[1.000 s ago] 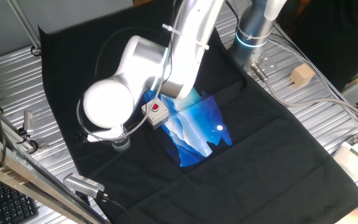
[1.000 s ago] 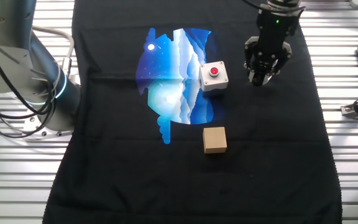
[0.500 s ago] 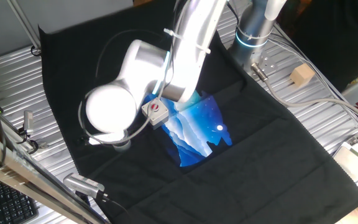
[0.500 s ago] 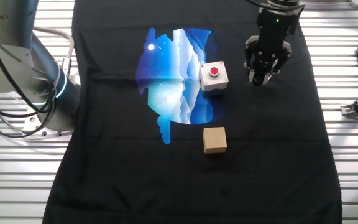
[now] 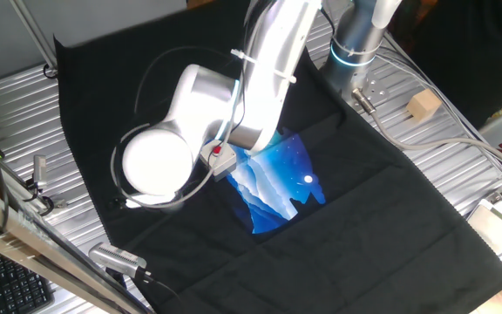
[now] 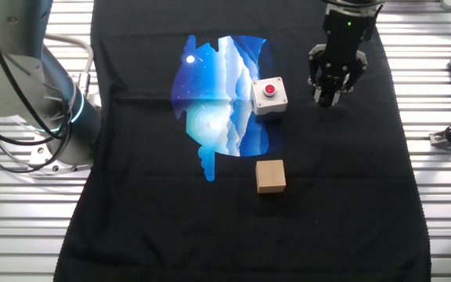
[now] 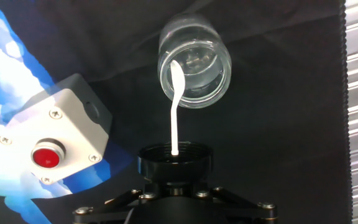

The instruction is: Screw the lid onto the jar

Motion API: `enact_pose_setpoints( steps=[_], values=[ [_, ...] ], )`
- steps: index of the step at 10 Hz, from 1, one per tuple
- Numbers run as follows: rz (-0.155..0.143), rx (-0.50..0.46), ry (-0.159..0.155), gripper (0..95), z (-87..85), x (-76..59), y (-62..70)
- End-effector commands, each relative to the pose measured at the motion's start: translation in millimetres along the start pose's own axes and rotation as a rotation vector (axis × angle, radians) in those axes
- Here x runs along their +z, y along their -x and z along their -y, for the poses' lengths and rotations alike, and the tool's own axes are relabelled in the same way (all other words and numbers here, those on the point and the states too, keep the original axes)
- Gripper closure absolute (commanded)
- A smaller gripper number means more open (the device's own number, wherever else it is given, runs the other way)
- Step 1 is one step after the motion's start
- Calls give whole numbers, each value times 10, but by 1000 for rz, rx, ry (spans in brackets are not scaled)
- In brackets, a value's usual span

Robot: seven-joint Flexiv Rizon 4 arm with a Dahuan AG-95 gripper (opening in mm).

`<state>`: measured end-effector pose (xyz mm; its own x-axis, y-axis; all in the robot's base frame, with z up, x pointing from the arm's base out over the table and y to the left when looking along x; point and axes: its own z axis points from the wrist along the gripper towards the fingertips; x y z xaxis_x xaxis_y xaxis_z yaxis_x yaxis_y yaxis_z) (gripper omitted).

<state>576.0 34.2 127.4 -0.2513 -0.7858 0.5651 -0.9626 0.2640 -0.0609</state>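
In the hand view the black lid [image 7: 174, 160] sits low in the middle, held in my gripper [image 7: 174, 175], which is shut on it. A thin white spoon-like strip [image 7: 174, 118] runs from the lid up to the jar's mouth. The clear jar [image 7: 194, 62] stands on the black cloth just beyond the lid, its mouth open and apart from the lid. In the other fixed view my gripper [image 6: 329, 95] hangs right of the button box, and the jar under it cannot be made out. In one fixed view the arm hides the gripper, the lid and the jar.
A white box with a red button [image 6: 268, 95] [image 7: 48, 137] stands close to the left of the jar. A tan wooden cube [image 6: 271, 175] lies nearer the front of the black cloth [image 6: 343, 196]. A blue printed patch [image 6: 218, 94] lies beside the box.
In one fixed view the arm's elbow has drifted down and right, covering more of the button box. The gripper with the lid has hardly moved.
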Motion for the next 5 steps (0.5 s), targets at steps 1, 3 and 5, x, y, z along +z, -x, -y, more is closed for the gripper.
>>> enact_pose_setpoints(
  steps=[1,3,5],
  values=[
    [-7,-4,-1,950,8,-7,7],
    [-11,-6,-1,950,30,-44,21],
    [-18,-7,2,950,56,-88,38]
  ],
)
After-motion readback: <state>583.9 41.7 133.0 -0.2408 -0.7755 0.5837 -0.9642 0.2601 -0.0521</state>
